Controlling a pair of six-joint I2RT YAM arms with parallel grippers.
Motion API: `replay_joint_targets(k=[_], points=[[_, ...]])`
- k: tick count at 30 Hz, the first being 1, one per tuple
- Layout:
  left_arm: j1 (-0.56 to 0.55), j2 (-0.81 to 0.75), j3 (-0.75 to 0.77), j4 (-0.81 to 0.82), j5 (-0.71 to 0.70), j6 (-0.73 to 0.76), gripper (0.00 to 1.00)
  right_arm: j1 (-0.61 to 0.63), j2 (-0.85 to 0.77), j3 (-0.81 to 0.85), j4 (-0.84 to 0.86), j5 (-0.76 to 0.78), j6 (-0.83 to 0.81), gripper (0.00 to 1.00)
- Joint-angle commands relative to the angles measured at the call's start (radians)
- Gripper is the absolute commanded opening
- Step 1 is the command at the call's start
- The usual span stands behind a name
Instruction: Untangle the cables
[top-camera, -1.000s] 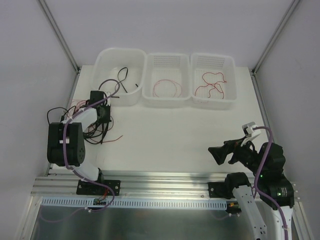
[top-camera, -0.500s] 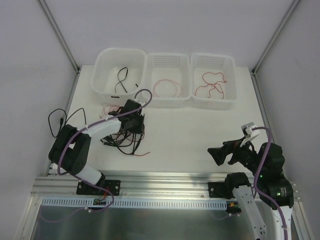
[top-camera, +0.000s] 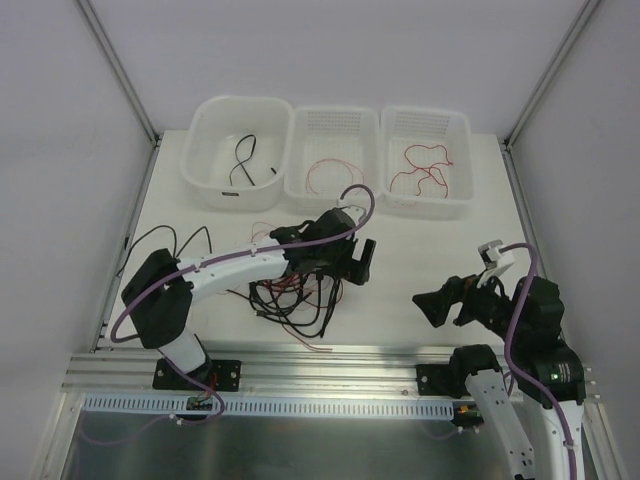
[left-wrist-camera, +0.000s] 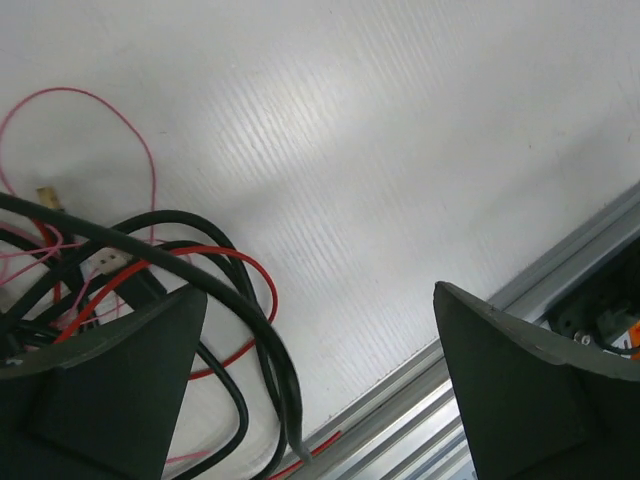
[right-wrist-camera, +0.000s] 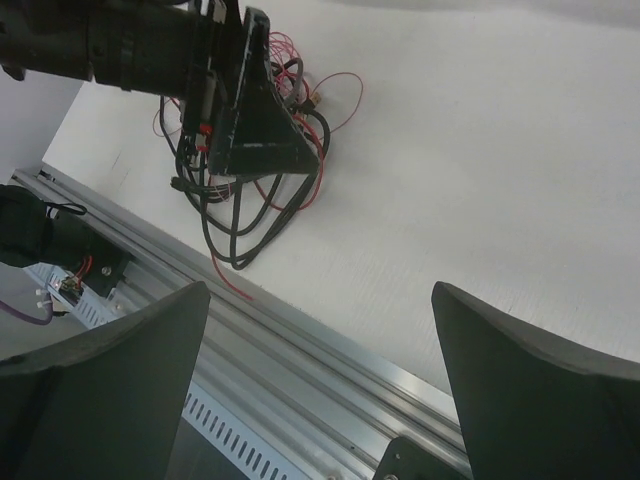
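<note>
At the lower right of the top view, the right gripper hangs with its fingers spread and nothing between them. At centre, the left gripper is also spread wide. The tangle of cables, black, red and pink, lies below it. Along the top, three bins hold loose cables: black at left, red in the other two.

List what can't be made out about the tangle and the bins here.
- Top view: the left claw and its arm cover the upper part of the cable tangle; crossings there are hidden.
- Left wrist view: the tangle runs off the left and bottom edges, partly behind a finger.
- Top view: the thin red wire in the middle bin is too fine to trace.
</note>
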Motion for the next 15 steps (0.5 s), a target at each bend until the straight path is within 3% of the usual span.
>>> replay_joint_targets(k=[1, 8, 15], points=[[0.014, -0.084, 0.071, -0.079, -0.137, 0.015, 0.99, 0.003, 0.007, 0.007, 0.007, -0.021, 0.005, 1.0], [0.075, -0.307, 0.073, -0.269, -0.338, 0.012, 0.99, 0.004, 0.028, -0.008, 0.031, -0.055, 0.014, 1.0], [0.405, -0.581, -0.142, -0.326, -0.378, -0.048, 0.99, 0.006, 0.037, -0.023, 0.048, -0.073, 0.017, 1.0]])
